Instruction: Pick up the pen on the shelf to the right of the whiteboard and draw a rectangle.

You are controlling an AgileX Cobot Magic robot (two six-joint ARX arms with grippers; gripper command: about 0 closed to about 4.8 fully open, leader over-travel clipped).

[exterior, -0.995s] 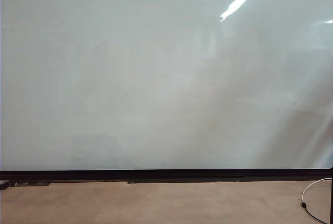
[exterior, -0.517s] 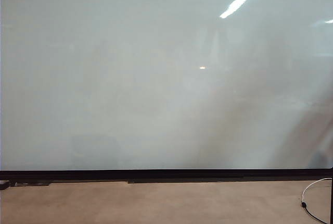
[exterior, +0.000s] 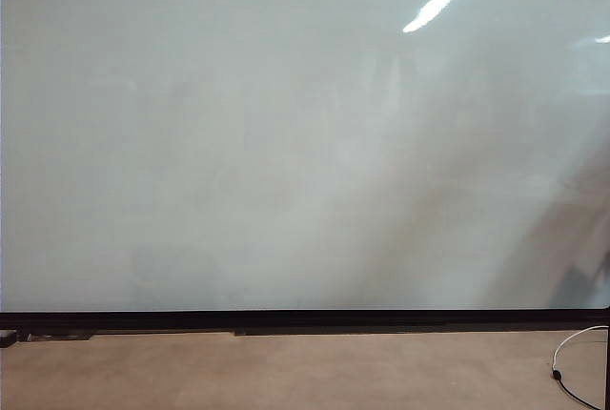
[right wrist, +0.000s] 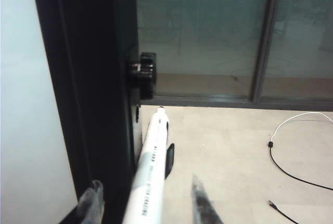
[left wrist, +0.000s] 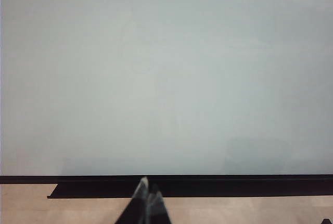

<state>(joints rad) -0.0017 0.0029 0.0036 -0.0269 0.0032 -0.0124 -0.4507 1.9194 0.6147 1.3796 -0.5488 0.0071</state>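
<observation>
While neither arm shows up in my exterior view, both wrist cameras give me something to work with. My right gripper (right wrist: 145, 200) sits low beside the black frame post (right wrist: 91, 78) at the whiteboard's (right wrist: 26, 104) edge, fingers partly open with the pen (right wrist: 151, 172) lying between them; I cannot tell whether either finger touches the barrel. The pen is a slim white marker with dark print along it, running away from the camera beside the post, its far end near a black knob (right wrist: 145, 73) on the frame. What it rests on is hidden under the barrel. A small black piece just beside the pen is too unclear for me to name.

My left gripper (left wrist: 147, 203) faces the whiteboard (left wrist: 166, 78) squarely, low near its black bottom edge; only the blurred fingertips show, close together, and they appear closed with nothing between them.

In the exterior view the board (exterior: 286, 143) fills almost everything, bare and glossy. A cable (exterior: 572, 353) lies on the floor, cut off at the frame edge.
</observation>
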